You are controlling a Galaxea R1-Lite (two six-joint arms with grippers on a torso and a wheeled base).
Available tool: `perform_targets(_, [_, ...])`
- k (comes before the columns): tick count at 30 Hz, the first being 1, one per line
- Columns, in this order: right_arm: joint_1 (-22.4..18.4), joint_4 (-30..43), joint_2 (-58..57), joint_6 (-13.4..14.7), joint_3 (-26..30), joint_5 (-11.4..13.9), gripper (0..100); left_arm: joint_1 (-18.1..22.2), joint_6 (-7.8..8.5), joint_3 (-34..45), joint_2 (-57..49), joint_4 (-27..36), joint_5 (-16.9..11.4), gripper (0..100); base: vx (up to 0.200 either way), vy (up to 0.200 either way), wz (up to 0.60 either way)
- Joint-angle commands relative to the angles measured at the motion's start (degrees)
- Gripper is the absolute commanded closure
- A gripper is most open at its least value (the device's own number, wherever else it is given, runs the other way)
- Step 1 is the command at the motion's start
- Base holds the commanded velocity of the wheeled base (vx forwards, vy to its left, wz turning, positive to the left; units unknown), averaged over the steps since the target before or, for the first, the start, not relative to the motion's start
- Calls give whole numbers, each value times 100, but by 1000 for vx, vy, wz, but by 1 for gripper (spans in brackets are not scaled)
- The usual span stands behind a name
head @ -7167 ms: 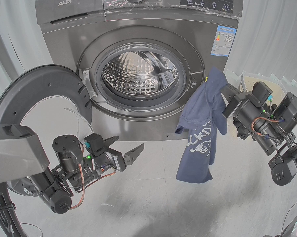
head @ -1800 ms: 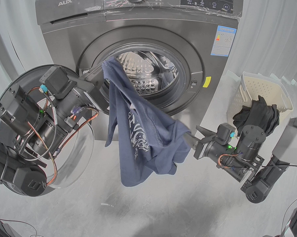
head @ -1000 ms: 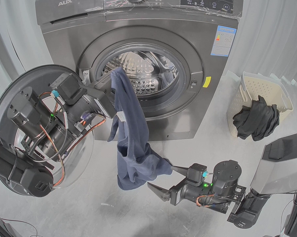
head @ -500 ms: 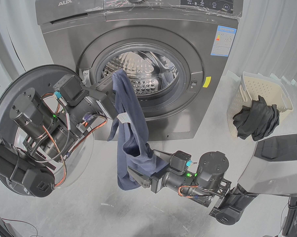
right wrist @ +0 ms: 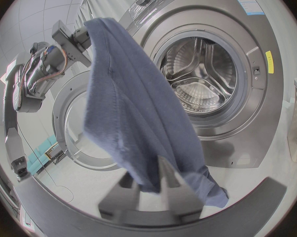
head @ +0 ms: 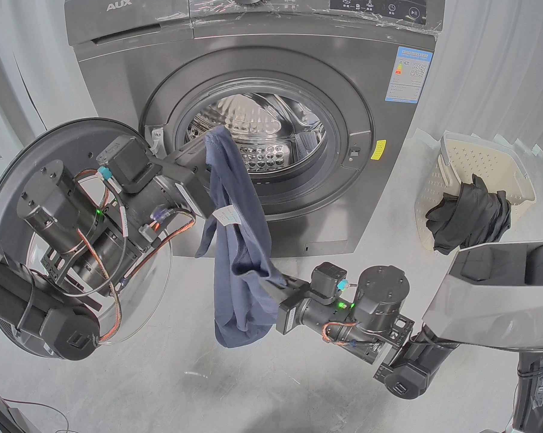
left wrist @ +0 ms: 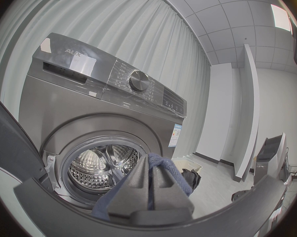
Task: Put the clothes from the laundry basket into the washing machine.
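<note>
Your left claw (head: 204, 145) clamps the navy-blue cloth shirt (head: 241, 260) at the mouth of the grey metal washing machine (head: 133, 73); right claw (right wrist: 148, 173) grips its lower fold.

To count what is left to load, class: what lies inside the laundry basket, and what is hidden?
A black garment lies in the laundry basket, spilling over its front rim. Bare perforated wall shows behind it. Anything beneath the garment is covered.
</note>
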Motion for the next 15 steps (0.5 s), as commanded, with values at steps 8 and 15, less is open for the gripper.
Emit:
perform_targets(8, [-486,3,-1665,-7,1235,-12,100,83,-2,19,2,-8,-2,100,0,0,0])
perform_targets(15, [-899,12,-2500,10,1226,-29,100,294,7,89,-86,-8,-37,100,0,0,0])
